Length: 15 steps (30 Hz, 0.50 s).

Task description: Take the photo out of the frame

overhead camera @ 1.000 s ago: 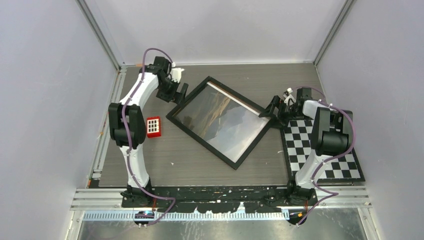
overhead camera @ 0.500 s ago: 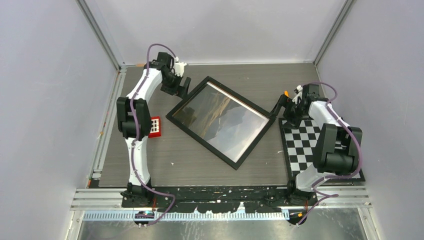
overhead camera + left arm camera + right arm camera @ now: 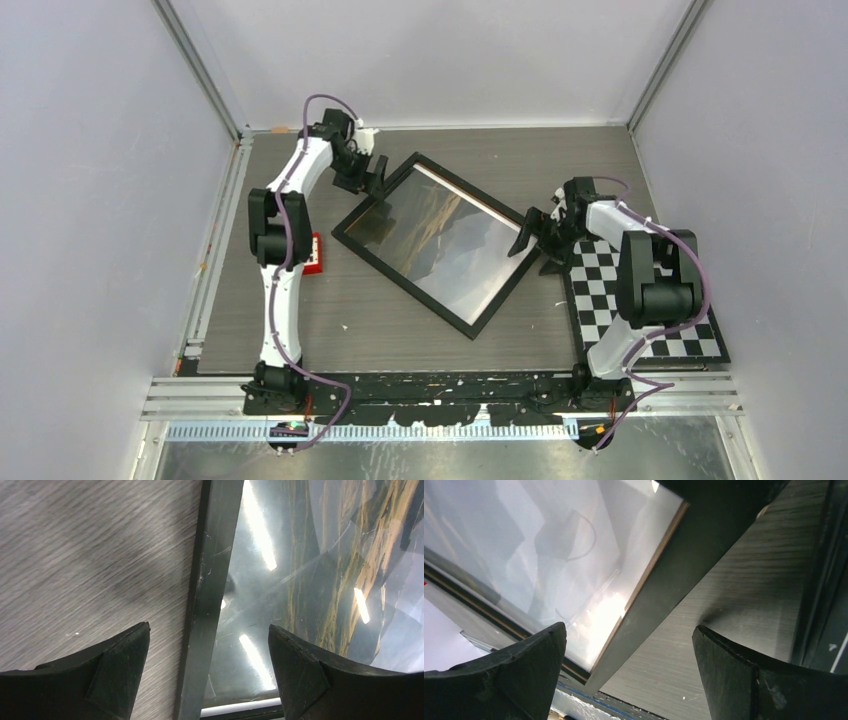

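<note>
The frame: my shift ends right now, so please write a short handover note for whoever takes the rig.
Left gripper: open, astride the far-left rim of the frame.
Right gripper: open, at the frame's right corner.
Neither holds anything.
The frame lies face up, turned diagonal, on the table; the photo sits inside it.
Done: nothing removed yet.
Left: open the frame, take the photo out.
</note>
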Motion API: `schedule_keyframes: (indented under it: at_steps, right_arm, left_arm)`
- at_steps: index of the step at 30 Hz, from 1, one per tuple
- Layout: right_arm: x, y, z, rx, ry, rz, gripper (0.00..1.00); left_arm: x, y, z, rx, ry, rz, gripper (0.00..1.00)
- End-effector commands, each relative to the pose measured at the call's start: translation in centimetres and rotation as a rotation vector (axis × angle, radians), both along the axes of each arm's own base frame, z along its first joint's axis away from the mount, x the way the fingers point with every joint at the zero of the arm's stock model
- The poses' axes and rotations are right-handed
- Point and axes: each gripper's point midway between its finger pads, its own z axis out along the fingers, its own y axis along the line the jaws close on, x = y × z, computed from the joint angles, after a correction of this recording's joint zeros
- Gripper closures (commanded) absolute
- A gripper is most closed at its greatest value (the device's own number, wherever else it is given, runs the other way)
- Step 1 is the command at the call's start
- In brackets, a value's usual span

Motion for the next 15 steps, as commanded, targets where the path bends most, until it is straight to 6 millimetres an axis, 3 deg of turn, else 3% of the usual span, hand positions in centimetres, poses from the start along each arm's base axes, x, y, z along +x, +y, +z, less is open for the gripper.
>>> schedule_keyframes:
  at_steps: [1, 7, 15]
  right_arm:
    - [0.5, 0.5, -1.5, -0.041, 0.017, -0.003, 0.00]
    - [2.9, 0.1, -2.8, -0.086, 0.006, -0.011, 0.00]
    - [6.7, 0.1, -3.7, -0.138, -0.033, 0.019, 0.00]
  left_arm:
    - [-0.9, -0.9, 0.0, -0.064, 0.045, -0.027, 0.13]
    - [-5.0, -1.3, -1.6, -0.093, 0.153, -0.078, 0.22]
    - [-10.1, -1.5, -1.6, -0.098, 0.216, -0.169, 0.33]
